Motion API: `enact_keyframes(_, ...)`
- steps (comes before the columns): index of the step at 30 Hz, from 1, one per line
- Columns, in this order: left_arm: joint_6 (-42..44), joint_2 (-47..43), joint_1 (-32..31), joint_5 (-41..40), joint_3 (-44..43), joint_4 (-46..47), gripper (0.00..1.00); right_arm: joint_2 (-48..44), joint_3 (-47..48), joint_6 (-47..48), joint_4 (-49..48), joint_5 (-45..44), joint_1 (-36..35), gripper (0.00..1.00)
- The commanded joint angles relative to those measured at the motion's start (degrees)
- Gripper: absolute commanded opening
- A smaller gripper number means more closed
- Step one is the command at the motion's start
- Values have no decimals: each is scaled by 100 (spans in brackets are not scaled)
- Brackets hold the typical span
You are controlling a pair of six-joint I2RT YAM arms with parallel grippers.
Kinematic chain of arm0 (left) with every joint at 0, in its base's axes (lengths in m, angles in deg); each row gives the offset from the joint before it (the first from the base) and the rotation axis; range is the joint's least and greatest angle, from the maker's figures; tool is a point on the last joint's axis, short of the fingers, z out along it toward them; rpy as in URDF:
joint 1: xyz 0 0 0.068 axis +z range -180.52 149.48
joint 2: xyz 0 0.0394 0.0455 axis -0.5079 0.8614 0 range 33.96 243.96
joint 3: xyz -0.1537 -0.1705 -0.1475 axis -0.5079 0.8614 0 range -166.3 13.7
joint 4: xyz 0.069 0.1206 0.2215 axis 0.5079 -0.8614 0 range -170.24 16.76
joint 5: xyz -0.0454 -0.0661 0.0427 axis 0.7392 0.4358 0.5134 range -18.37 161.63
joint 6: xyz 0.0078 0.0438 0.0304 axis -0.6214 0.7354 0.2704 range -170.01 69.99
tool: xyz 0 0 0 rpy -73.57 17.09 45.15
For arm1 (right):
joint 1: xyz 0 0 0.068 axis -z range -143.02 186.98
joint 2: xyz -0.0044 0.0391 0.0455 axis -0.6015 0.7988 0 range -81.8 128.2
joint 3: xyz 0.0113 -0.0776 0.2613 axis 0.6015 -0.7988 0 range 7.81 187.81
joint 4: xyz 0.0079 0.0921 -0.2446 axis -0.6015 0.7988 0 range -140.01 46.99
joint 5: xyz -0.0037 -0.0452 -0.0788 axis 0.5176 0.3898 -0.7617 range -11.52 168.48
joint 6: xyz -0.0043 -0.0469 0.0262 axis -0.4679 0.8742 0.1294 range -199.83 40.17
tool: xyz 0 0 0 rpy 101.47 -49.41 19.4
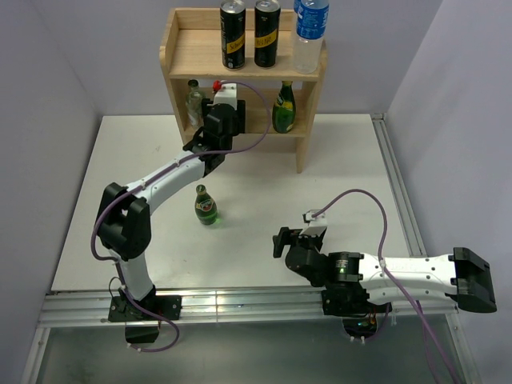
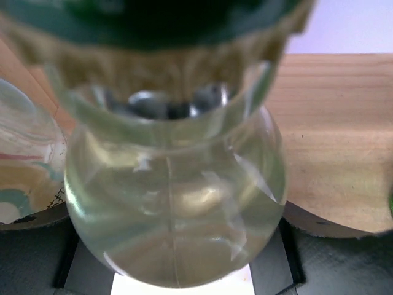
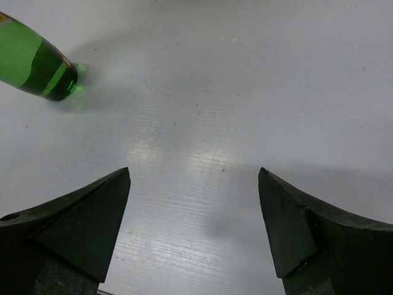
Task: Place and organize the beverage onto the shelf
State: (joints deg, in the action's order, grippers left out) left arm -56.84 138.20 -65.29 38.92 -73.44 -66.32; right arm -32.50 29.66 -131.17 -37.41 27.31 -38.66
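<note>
Pale wood marks the shelf (image 1: 194, 50), which stands at the far edge of the white table (image 1: 336, 160). From above, its upper board carries two black cans (image 1: 250, 32) side by side and a water bottle (image 1: 310, 32) at the right end. On the lower board a dark green bottle (image 1: 283, 106) stands at the right and a clear bottle (image 1: 194, 100) at the left. The left gripper (image 1: 218, 102) reaches into that lower level between the two, and its own body hides what it holds; something red shows just above it.

The left wrist view supplies the hidden part. A round-bodied glass bottle (image 2: 175, 203) of pale liquid fills the picture, clamped between the dark fingers (image 2: 307, 264), with shelf wood behind it and the clear bottle at the left edge. Whether its base rests on the board cannot be told.

A green bottle (image 1: 206, 206) stands upright on the table in front of the shelf, well apart from it. The right gripper (image 1: 278, 240) sits low near the arm bases, empty. The right wrist view shows its jaws wide apart over the table surface, with the green bottle at the upper left corner.
</note>
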Motion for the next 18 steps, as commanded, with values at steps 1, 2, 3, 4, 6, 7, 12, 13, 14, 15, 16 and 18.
enact_keyframes(1, 15, -89, 128, -25, -182, 1171, 0, 45, 118, 9, -223, -138, 49, 92)
enact_keyframes(2, 6, -80, 136, -16, -173, 1189, 0, 53, 118, 9, -223, -129, 58, 91)
enact_keyframes(3, -11, -80, 154, -25, -172, 1198, 0, 62, 118, 0, -223, -138, 58, 92)
enact_keyframes(4, -46, -71, 154, -34, -146, 1207, 0, 62, 109, 9, -223, -129, 58, 91)
enact_keyframes(6, -73, -71, 172, -69, -111, 1242, 0, 71, 109, 0, -232, -129, 58, 92)
enact_keyframes(7, -90, -71, 163, -60, -67, 1259, 0, 80, 109, 0, -232, -121, 66, 91)
enact_keyframes(12, -117, -45, 180, -130, -14, 1295, 8, 97, 118, -26, -232, -103, 75, 92)
enact_keyframes(13, -117, -45, 180, -130, 12, 1329, 11, 106, 109, -35, -214, -85, 75, 92)
enact_keyframes(14, -117, -45, 180, -139, 29, 1347, 17, 106, 109, -35, -223, -85, 67, 91)
enact_keyframes(15, -99, -45, 180, -157, 73, 1382, 20, 106, 101, -52, -223, -77, 67, 91)
enact_keyframes(16, -99, -45, 180, -157, 74, 1400, 22, 106, 101, -61, -214, -77, 67, 91)
enact_keyframes(18, -99, -27, 180, -157, 74, 1400, 31, 89, 101, -70, -214, -77, 75, 91)
